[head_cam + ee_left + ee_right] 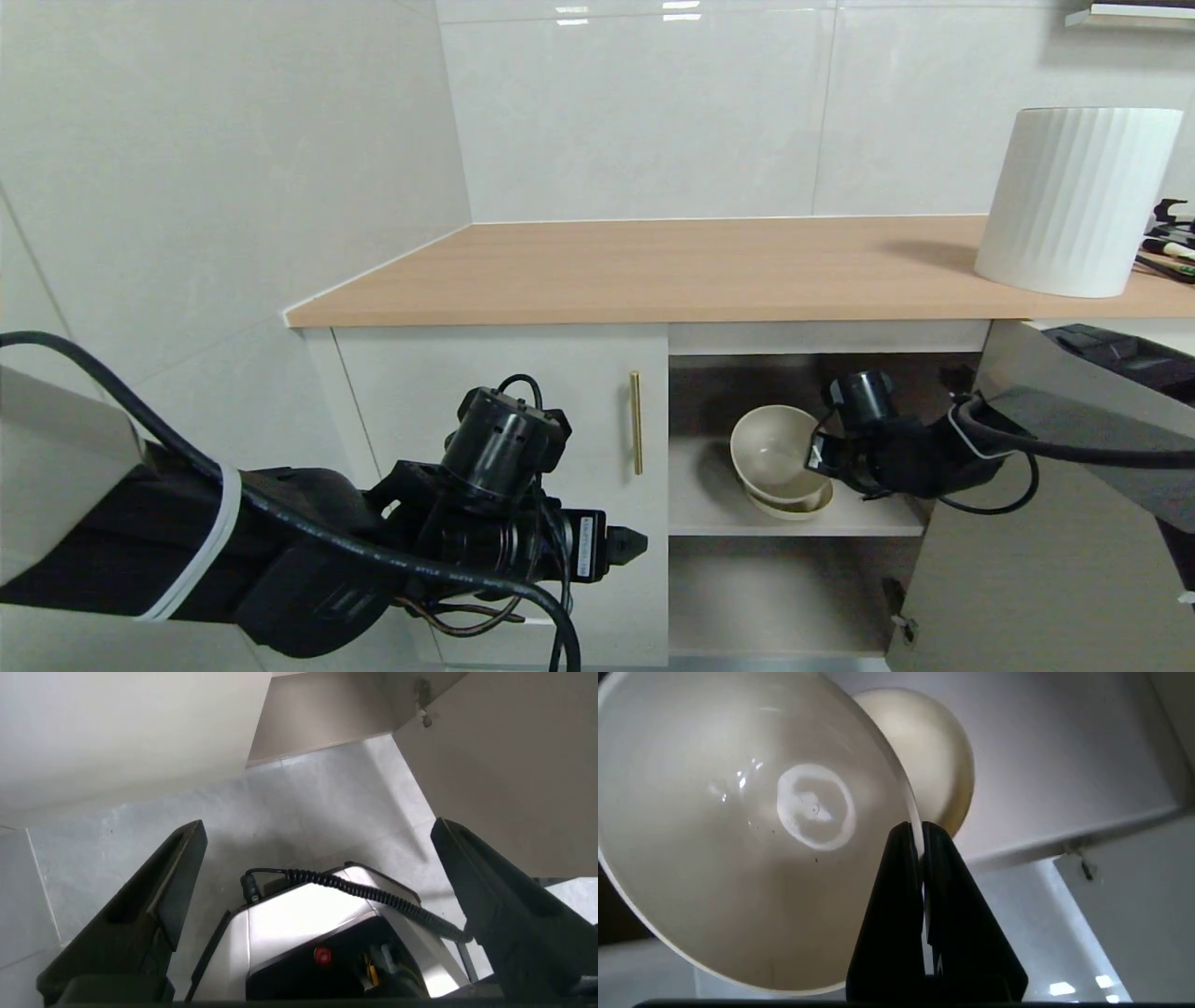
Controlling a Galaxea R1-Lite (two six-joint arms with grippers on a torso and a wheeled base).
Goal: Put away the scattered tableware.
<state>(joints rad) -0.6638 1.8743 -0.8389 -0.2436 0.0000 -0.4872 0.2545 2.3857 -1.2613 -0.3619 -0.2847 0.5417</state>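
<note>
A cream bowl [771, 453] [757, 831] hangs tilted inside the open cabinet, its mouth turned sideways. My right gripper [822, 457] [923, 905] is shut on its rim. Right under it a second cream bowl [795, 507] [938, 756] rests on the middle shelf [878, 523]; the held bowl leans into it, and contact cannot be told. My left gripper [318, 835] stands open with nothing between its fingers, low in front of the closed left cabinet door [504, 373].
The right cabinet door [1027, 560] is swung open toward me beside my right arm. A lower shelf [775, 597] lies beneath. On the wooden counter [653, 271] stands a tall white ribbed container [1078, 201], with small utensils [1172, 252] at the far right edge.
</note>
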